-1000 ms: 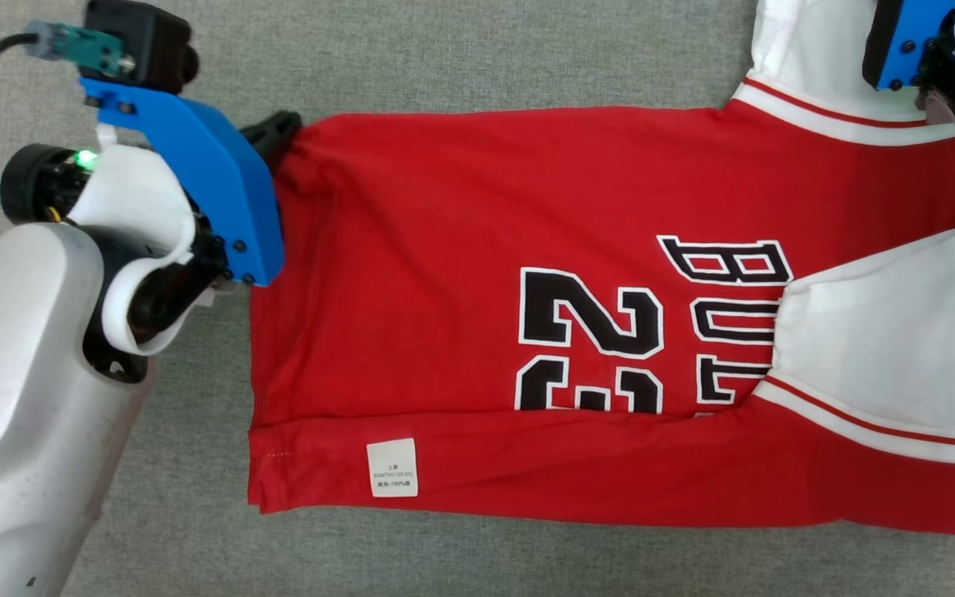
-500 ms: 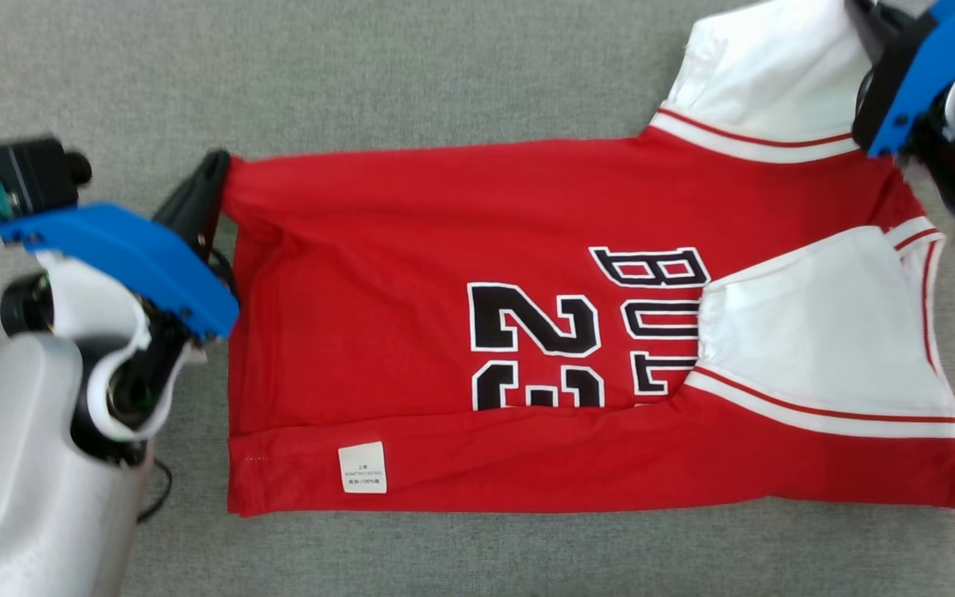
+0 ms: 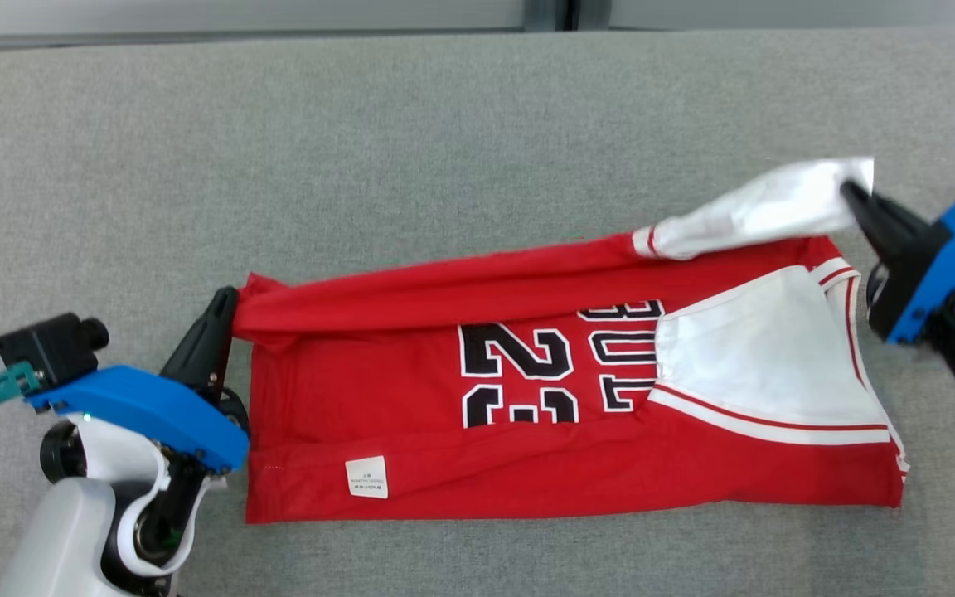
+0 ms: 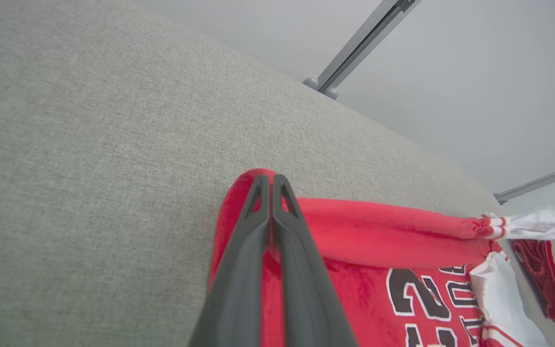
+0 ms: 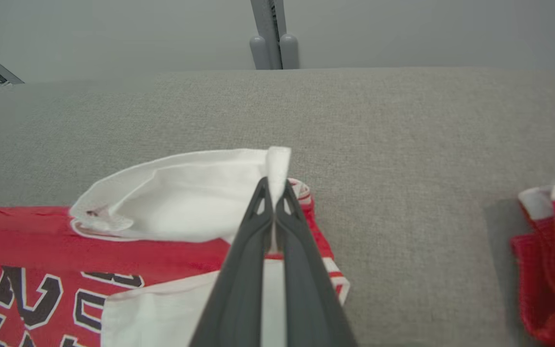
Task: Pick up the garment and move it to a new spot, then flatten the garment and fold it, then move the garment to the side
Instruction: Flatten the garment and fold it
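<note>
The red jersey is lying spread across the grey pad, with its black number print facing up. Folding looks to be the step in hand. The strip nearer the robot than the print is already turned over, showing a white label, and the edge beyond the print is being held up off the pad.

The left gripper is clamping the hem corner far to the left of the print, its fingers pressed together on red cloth. The right gripper is pinching the white sleeve to the right of and beyond the print, fingers closed on a bunched tip of it. Between the two holds, the lifted edge is stretching taut as a rolled ridge.

The next move probably calls for both arms carrying that edge evenly over the print toward the turned-over strip. They would need equal tension so the sleeve is not sagging or twisting, then lowering and letting go together.
</note>
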### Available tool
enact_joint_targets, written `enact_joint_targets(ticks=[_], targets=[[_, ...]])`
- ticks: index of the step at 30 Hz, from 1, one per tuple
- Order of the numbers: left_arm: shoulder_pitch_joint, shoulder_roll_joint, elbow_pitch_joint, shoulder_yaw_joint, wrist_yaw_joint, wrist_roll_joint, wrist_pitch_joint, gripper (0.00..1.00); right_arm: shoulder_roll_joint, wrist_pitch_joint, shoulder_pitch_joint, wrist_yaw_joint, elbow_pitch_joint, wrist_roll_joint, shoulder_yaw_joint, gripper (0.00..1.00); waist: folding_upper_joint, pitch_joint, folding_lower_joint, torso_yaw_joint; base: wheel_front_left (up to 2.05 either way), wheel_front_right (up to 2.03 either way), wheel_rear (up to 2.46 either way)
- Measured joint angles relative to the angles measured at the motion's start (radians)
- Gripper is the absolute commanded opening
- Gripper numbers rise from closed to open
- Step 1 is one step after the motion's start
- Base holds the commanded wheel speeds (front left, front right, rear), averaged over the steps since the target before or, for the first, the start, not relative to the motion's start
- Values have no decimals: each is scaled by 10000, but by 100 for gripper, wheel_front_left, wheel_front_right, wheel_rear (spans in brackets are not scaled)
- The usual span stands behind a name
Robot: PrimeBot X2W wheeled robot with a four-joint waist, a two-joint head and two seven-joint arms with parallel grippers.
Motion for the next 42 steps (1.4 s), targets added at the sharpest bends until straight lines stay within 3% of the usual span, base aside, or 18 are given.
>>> enact_joint_targets(ticks=[9,20,23,25,26,27,33,39,42], targets=[[991,-54,226,-65,-150,115,-665,0,621,907,2893,0,-2372,178,-1051,0,0,-611,-1,-163,0,0,0],[1750,-360,380,-117,15,8,-924,0,1778,1586,5201,0,-4100,-6,-2190,0,0,-929,0,-79,0,0,0],[1755,-437,460,-119,15,-33,-965,32,2088,1578,5660,0,-4468,-88,-2351,0,0,-943,1,-75,0,0,0],[1770,-510,531,-115,-21,-128,-1026,42,2255,1570,5900,0,-4617,-226,-2460,0,0,-953,1,-82,0,0,0],[1781,-506,591,-104,-38,-130,-1083,76,2311,1574,6032,0,-4667,-316,-2516,48,0,-961,1,-88,0,0,0],[1795,-493,644,-105,-36,-82,-1154,100,2391,1580,6151,0,-4694,-336,-2581,100,0,-972,1,-97,0,0,0],[1879,-506,811,-111,-284,127,-1820,100,2721,1526,6575,0,-4863,-428,-2809,100,0,-1133,1,-157,0,0,0],[1838,-493,834,4,-606,823,-3333,100,2805,1087,6318,0,-4982,-880,-3080,100,0,-1419,2,-189,0,0,0],[1478,-399,1310,-82,-562,1553,-4038,100,2851,1212,6001,0,-4709,-1131,-3112,100,0,-1631,1,-91,0,0,0]])
